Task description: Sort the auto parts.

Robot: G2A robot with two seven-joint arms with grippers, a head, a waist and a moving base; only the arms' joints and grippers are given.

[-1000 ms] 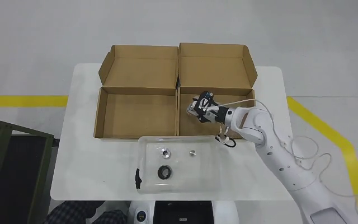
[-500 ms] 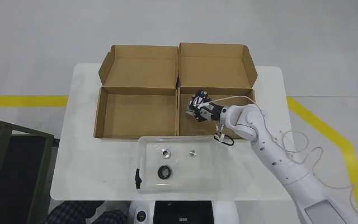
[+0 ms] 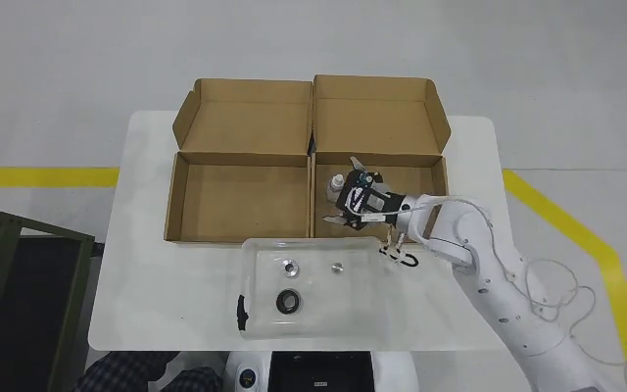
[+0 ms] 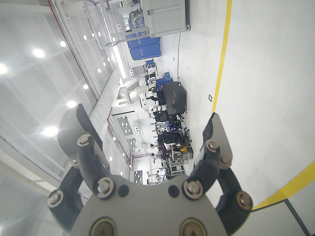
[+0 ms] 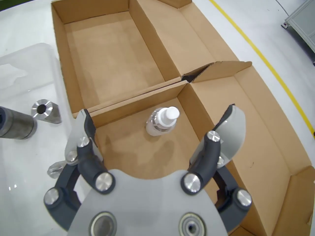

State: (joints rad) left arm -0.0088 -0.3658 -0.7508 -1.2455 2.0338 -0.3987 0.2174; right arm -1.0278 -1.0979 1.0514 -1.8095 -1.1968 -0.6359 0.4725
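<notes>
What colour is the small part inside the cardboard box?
White, with a silvery metal band; the right wrist view shows the part best.

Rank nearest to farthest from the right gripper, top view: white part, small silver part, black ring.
1. white part: in the right cardboard box, beside the open right gripper.
2. small silver part: in the clear tray, near its box-side edge.
3. black ring: same tray, toward the robot.

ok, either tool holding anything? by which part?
Nothing is held. Right tool is open above the white part, which lies free in the box; left tool is open and empty.
</notes>
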